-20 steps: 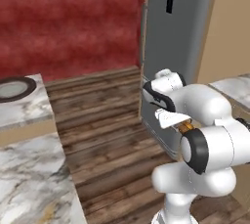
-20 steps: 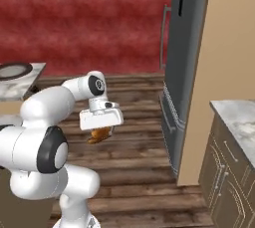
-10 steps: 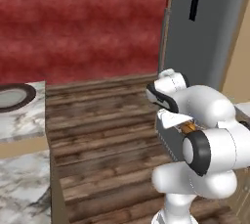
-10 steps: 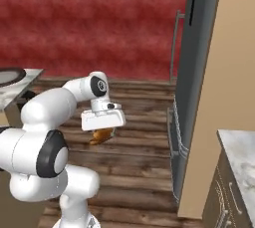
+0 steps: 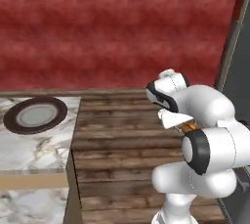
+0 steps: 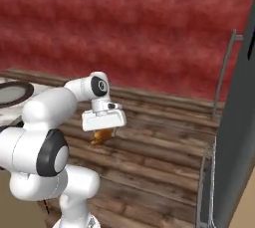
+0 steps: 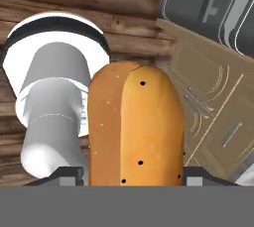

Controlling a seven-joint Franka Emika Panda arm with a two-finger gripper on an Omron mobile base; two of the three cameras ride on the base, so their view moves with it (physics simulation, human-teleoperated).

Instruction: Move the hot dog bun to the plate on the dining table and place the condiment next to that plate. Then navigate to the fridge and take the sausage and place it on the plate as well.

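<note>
Red wall, plank floor (image 5: 117, 135). Marbled desk (image 5: 34, 154) at left carries the dark plate (image 5: 35, 115). Jaws grip the hot dog bun (image 7: 134, 127), held above the floor, right of the desk; grey fridge (image 6: 236, 137) far right.

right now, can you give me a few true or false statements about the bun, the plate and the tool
1. The tool holds the hot dog bun. True.
2. The bun lies on the plate. False: the plate is bare and the bun hangs under the tool above the wooden floor.
3. The plate sits on the marbled dining table. True.
4. The fridge door stands wide open. False: it looks shut, its handle flat against the front.
5. The condiment bottle stands beside the plate. False: the tabletop around the plate has nothing on it.
</note>
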